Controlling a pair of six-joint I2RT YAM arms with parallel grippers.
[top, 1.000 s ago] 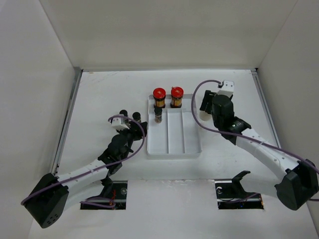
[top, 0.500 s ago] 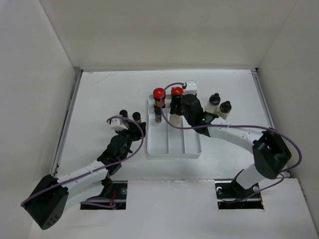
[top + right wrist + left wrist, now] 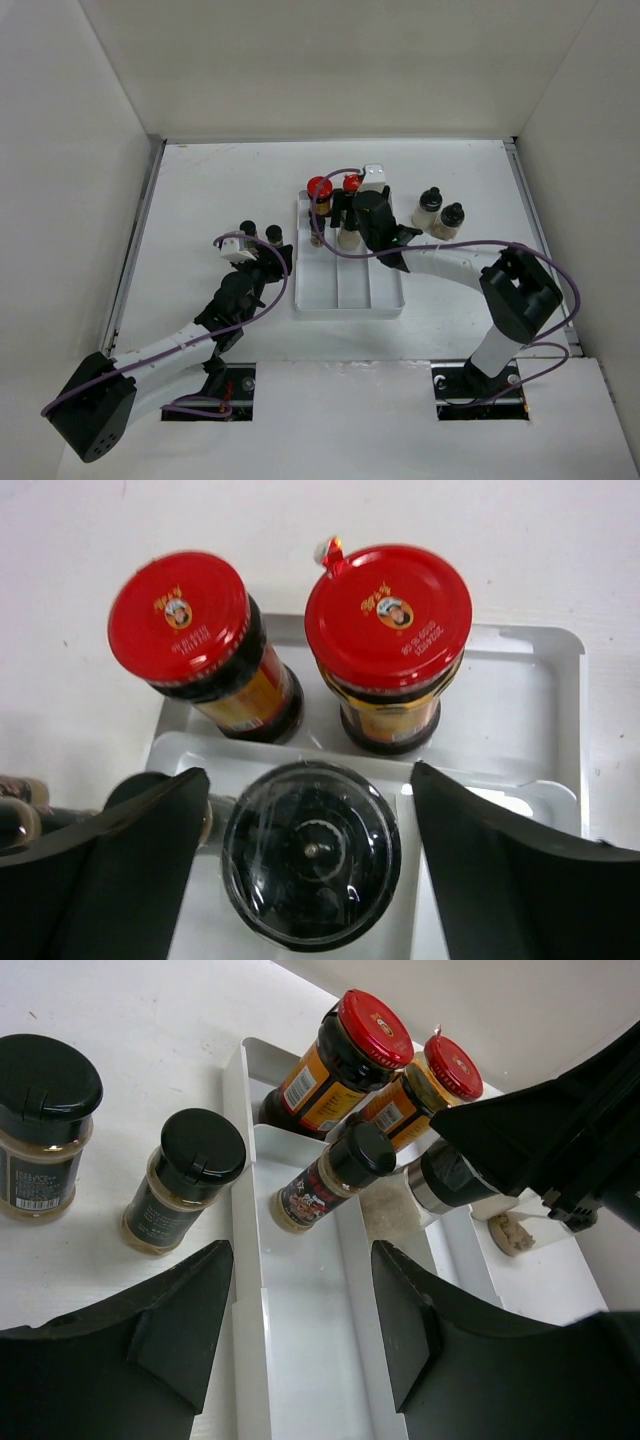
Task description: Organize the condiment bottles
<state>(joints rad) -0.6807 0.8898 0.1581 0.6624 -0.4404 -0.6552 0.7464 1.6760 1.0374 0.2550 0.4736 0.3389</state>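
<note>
Over the white tray's [image 3: 520,680] middle lane, just before the two red-lidded jars [image 3: 388,600], the right end effector [image 3: 308,810] stands wide open around a black-capped jar [image 3: 310,875], seemingly releasing it; next it should close again, while the left end effector [image 3: 300,1300] hovers part-open and empty.

No word here can be made out. One red lid [image 3: 180,615] and its neighbouring lid [image 3: 388,615] each carry a small gold emblem with a face and lettering too tiny to read. The red-lidded jars show barcodes, their digits unreadable.
</note>
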